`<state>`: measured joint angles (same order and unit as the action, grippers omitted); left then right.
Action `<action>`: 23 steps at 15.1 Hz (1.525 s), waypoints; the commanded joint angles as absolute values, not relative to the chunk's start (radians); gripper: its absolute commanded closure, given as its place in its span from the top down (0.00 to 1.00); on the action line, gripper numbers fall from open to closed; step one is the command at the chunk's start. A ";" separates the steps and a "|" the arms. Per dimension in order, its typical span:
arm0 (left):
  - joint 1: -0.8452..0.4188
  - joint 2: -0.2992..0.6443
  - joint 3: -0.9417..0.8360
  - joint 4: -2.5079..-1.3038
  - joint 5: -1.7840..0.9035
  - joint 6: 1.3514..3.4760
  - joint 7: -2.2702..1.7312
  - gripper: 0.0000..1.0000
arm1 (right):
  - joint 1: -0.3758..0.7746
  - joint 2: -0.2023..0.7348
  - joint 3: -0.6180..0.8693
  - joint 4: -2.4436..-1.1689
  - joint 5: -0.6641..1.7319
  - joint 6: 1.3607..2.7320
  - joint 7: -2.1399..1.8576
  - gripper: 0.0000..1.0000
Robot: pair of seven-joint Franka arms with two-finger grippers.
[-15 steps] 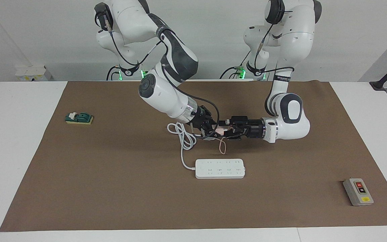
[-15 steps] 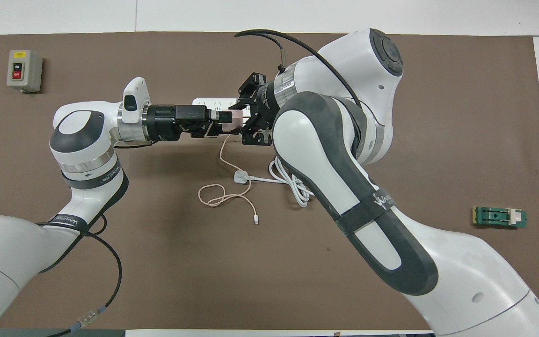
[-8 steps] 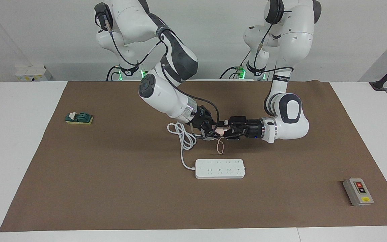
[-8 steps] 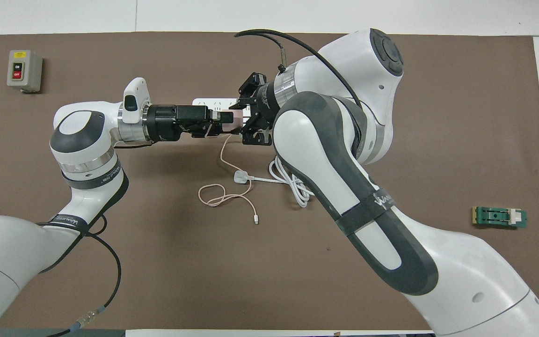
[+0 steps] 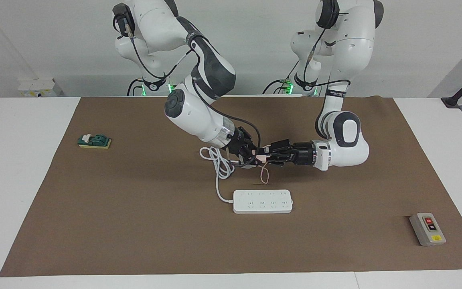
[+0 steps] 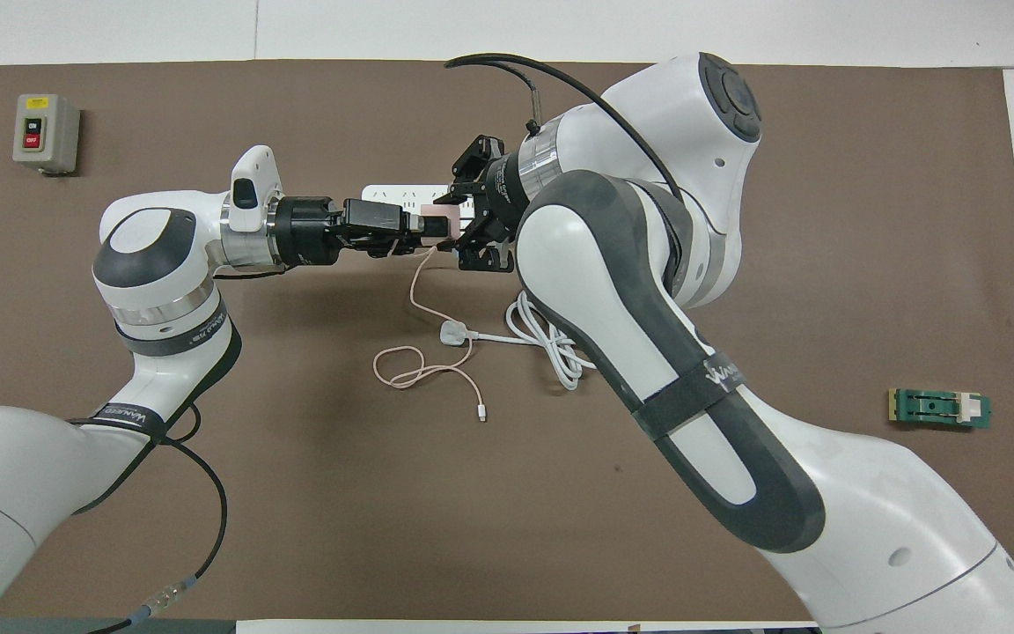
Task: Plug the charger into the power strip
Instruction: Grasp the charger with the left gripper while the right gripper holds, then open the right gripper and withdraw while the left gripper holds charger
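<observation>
Both grippers meet in the air over the brown mat, nearer to the robots than the power strip. I see the charger between them, held level above the table, its thin pink cable trailing down to a loop on the mat. My left gripper looks closed on the charger; my right gripper is against it from the opposite end, but I cannot tell whether its fingers are clamped or parted. I judge the job roughly half done: the charger is lifted and mid hand-over, while the strip's sockets are all unfilled, so carrying, aligning and pressing in remain. Readable writing is scant: the grey button box shows ON and OFF.
</observation>
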<state>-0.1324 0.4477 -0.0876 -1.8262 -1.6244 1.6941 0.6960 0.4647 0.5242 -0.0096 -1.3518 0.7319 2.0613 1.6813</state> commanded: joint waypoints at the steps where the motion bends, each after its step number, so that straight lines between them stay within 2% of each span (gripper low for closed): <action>1: -0.129 0.417 -0.078 -1.865 -1.638 1.697 0.706 0.00 | 0.462 0.526 -0.011 -1.342 0.741 2.062 1.701 0.00; 4: -0.129 0.417 -0.078 -1.865 -1.634 1.695 0.703 0.00 | 0.456 0.526 -0.011 -1.342 0.749 2.060 1.715 0.00; 5: -0.129 0.417 -0.078 -1.865 -1.634 1.694 0.704 0.00 | 0.456 0.526 -0.011 -1.342 0.750 2.063 1.732 0.08; 6: -0.129 0.417 -0.078 -1.864 -1.632 1.694 0.703 0.00 | 0.459 0.526 -0.012 -1.342 0.738 2.062 1.742 0.99; 11: -0.103 0.419 -0.075 -1.826 -1.559 1.680 0.698 0.00 | 0.449 0.525 -0.018 -1.342 0.738 2.060 1.772 1.00; 17: -0.031 0.403 -0.072 -1.682 -1.268 1.674 0.698 0.00 | 0.336 0.474 -0.029 -1.342 0.640 2.020 1.731 1.00; 23: -0.011 0.388 -0.038 -1.516 -0.869 1.663 0.670 0.00 | 0.195 0.404 -0.031 -1.345 0.513 1.807 1.329 1.00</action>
<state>-0.0167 0.3913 -0.0456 -1.5758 -0.9949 1.6863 0.6855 0.2389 0.4299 -0.0395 -1.3340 0.5584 1.8672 1.4716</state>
